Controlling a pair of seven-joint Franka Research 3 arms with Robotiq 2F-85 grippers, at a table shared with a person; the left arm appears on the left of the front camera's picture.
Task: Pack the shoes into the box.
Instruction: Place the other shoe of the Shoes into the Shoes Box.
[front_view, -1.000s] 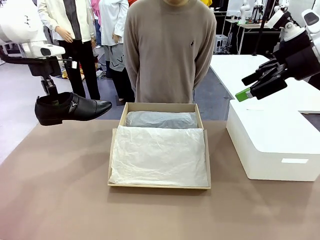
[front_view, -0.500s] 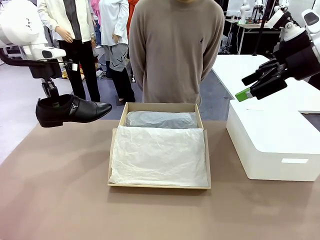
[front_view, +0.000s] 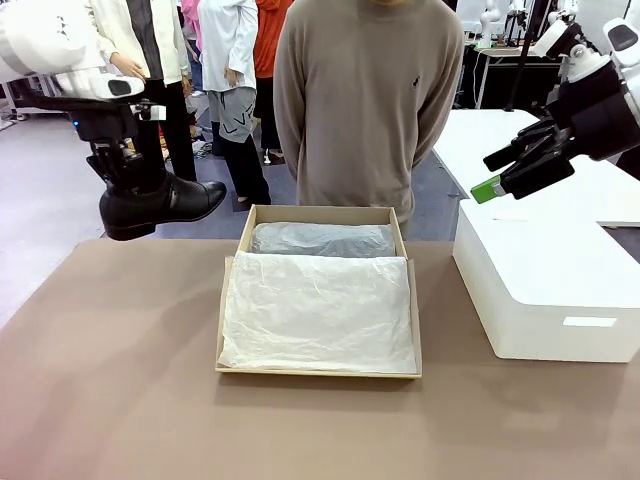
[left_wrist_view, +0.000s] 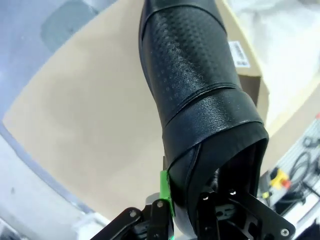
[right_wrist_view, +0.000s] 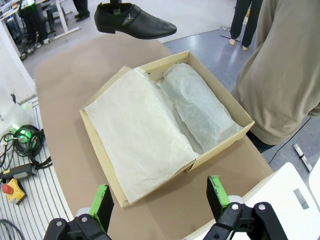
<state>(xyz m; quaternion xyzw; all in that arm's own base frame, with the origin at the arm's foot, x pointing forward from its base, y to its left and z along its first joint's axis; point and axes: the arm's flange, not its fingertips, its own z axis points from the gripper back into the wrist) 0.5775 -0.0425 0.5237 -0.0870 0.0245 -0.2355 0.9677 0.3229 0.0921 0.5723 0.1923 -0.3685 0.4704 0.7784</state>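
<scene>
My left gripper (front_view: 124, 183) is shut on the heel rim of a glossy black shoe (front_view: 165, 203) and holds it in the air over the table's far left, toe toward the box. In the left wrist view the shoe (left_wrist_view: 197, 85) hangs from my left gripper (left_wrist_view: 187, 207), one green pad (left_wrist_view: 163, 192) outside the heel. The tan cardboard box (front_view: 229, 300) lies mid-table, lined with white tissue paper (front_view: 318, 312). A dark bundle wrapped in tissue (front_view: 322, 240) lies along its far side. My right gripper (front_view: 512, 166) hovers open above the right, over the white box.
A large white rounded box (front_view: 545, 290) stands at the table's right. A person in a tan sweater (front_view: 365, 100) stands at the far edge behind the box, hands behind the back. Bare brown tabletop (front_view: 110, 360) stretches left and in front of the box.
My left arm has lifted the shoe, turned it and carried it right toward the box. The person has stepped a little to the right. The right arm has not moved.
</scene>
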